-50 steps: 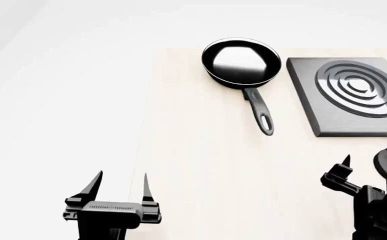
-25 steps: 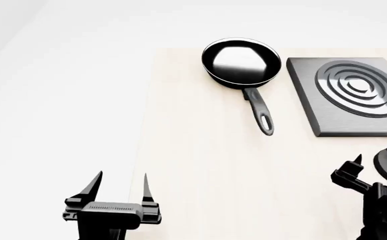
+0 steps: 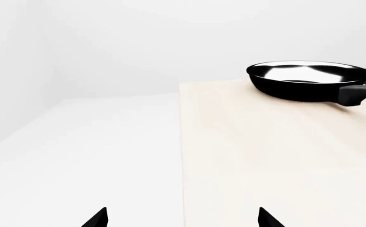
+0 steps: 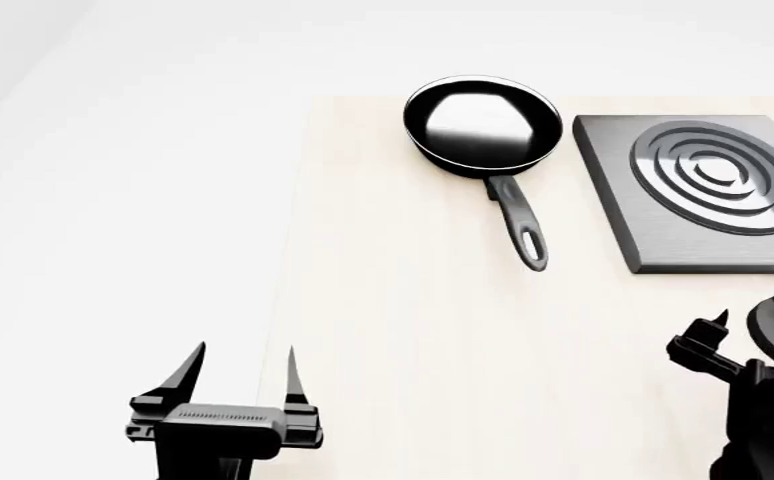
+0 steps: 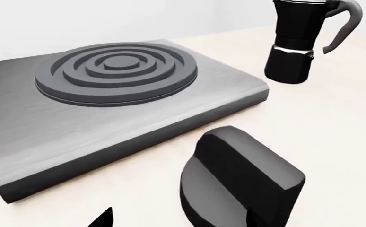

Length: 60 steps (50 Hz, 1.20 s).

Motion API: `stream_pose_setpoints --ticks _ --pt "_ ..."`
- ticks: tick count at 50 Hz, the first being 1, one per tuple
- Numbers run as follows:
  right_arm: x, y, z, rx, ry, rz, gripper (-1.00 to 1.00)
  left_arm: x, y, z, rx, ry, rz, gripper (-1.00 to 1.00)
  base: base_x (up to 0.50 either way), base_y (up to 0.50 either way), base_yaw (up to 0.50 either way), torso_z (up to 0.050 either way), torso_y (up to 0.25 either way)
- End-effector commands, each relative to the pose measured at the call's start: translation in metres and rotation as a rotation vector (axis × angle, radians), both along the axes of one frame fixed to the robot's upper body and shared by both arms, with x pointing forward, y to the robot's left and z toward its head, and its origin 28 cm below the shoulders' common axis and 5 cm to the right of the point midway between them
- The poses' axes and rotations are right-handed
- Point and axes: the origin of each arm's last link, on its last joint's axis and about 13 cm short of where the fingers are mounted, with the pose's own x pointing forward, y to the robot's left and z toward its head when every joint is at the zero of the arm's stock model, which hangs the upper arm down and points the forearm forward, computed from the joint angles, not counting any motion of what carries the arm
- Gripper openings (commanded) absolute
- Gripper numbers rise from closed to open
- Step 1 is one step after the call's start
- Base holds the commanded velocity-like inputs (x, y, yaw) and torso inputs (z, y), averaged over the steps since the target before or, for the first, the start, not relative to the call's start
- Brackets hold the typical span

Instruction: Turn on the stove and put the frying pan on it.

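Stove (image 4: 707,190) sits on the far right of the table (image 4: 401,340), burner rings up, nothing on it yet. Its knob (image 5: 237,182) is a separate black puck on the near side of the slab, just off its front edge, and the right wrist view has it filling the lower frame.

What's changed over the last second: the right gripper (image 4: 714,345) has slid toward the right and a bit nearer the knob, then basically settled; it barely moves over the last half second. I read that as lining up for the knob, so turning the stove on looks like the step in hand. It isn't holding anything. Only one fingertip shows clearly in the head view and one sliver in the wrist view, so I can't tell how wide its jaws are.

The left gripper (image 4: 234,385) hasn't budged at all. It hangs at the near left by the table edge with fingers spread apart, empty.

Frying pan (image 4: 482,125) is still in the same spot, just left of the stove and not touching it, handle pointing toward the near side. A moka pot (image 5: 300,40) stands off the stove's near right corner.

No brands, labels or writing anywhere that I can read.
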Motion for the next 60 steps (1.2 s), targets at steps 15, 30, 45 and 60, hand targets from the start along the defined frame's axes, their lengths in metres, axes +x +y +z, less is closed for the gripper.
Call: stream_pose_setpoints --ticks 15,30,45,60 --pt "0.009 -0.006 -0.003 0.0 0.033 -0.028 1.0 0.0 0.0 -0.001 0.004 0.001 -0.001 1.0 0.0 0.0 0.0 0.0 0.0" --pt "0.011 -0.013 -0.008 0.016 0.052 -0.052 1.0 0.0 0.0 -0.001 0.006 0.001 -0.001 1.0 0.0 0.0 0.0 0.0 0.0" --pt "0.019 -0.013 -0.006 0.002 0.063 -0.048 1.0 0.0 0.0 -0.001 0.007 0.001 -0.001 1.0 0.0 0.0 0.0 0.0 0.0" --pt "0.022 -0.017 0.0 -0.006 0.063 -0.056 1.0 0.0 -0.001 -0.001 0.005 0.005 -0.002 1.0 0.0 0.0 0.0 0.0 0.0"
